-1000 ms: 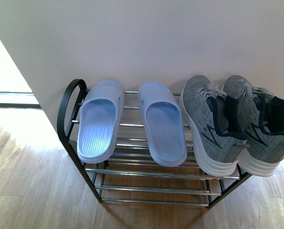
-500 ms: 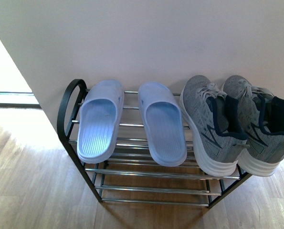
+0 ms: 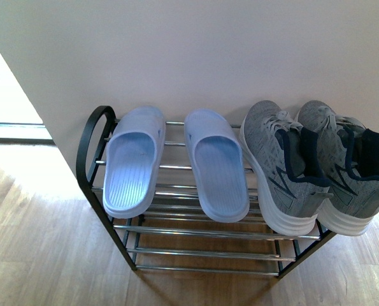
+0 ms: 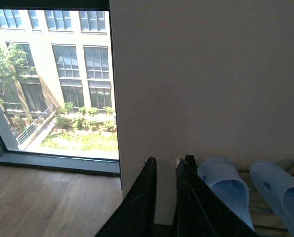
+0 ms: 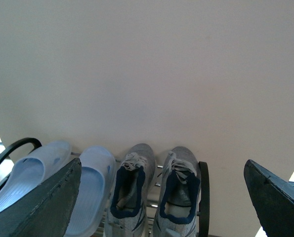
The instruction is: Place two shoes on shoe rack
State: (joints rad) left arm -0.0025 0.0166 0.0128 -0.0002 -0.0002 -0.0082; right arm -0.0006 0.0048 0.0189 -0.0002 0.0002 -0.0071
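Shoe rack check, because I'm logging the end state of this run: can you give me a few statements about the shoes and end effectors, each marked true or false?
1. Both pale blue slides lie on the shoe rack's top tier. True.
2. The grey sneakers sit left of the slides in the front view. False: they sit to the right.
3. The right end effector is wide open and holds nothing. True.
4. The left end effector grips a slide. False: its fingers stand nearly together around nothing.
5. One sneaker lies on the floor. False: both are on the rack.

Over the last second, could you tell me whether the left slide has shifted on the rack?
No. The left slide sits at the same spot against the rack's black end loop and the bars.
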